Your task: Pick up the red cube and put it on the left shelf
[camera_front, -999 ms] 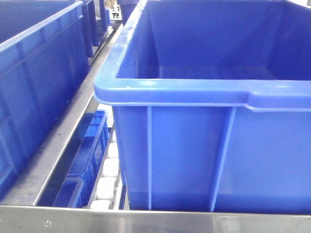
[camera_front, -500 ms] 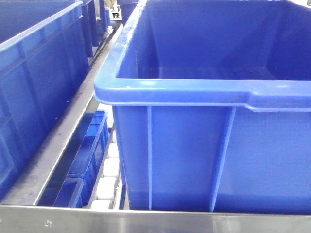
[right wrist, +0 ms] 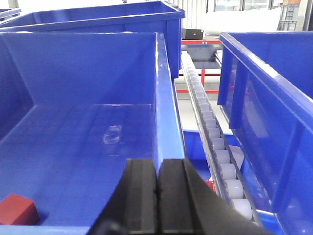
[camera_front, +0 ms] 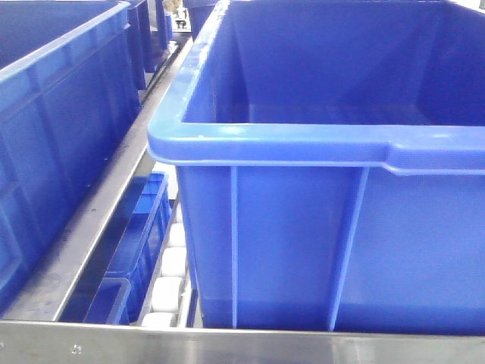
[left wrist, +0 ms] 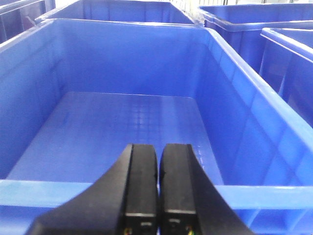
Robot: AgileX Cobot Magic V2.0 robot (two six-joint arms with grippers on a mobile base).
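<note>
Left claw (left wrist: 158,196) was clenched, black fingers (left wrist: 142,188) pressed nearly together with only a thin slit between, nothing held. It hung just above the near rim of a big blue crate (left wrist: 244,142) whose ribbed floor showed bare in the left wrist view. More blue crates (left wrist: 288,54) stood to the right and behind.

Right claw (right wrist: 157,205) was clenched too, pads touching, nothing between them. It sat over the near right corner of another blue crate (right wrist: 164,98). The red cube (right wrist: 17,209) lay on that crate's floor at the near left corner of the right wrist view, left of the claw and apart from it. A faint shiny smudge (right wrist: 112,133) marked the crate floor further in. Something small and red (right wrist: 209,185) peeked out just right of the claw, below the crate wall; could not tell what.

Right of that crate ran a row of small white rollers (right wrist: 215,142) on the steel rack, then another blue crate's wall (right wrist: 259,107). Red frame bars (right wrist: 200,49) and a dark box (right wrist: 192,33) showed far back.

Front view: one large blue crate (camera_front: 318,227) filled most of the frame, sitting on the shelf behind a flat steel front rail (camera_front: 227,345). White rollers (camera_front: 170,265) showed at its left, a smaller blue bin (camera_front: 140,243) lay lower down, and another blue crate (camera_front: 53,129) stood at left beyond a steel side rail (camera_front: 91,227). Neither claw nor the cube showed there.
</note>
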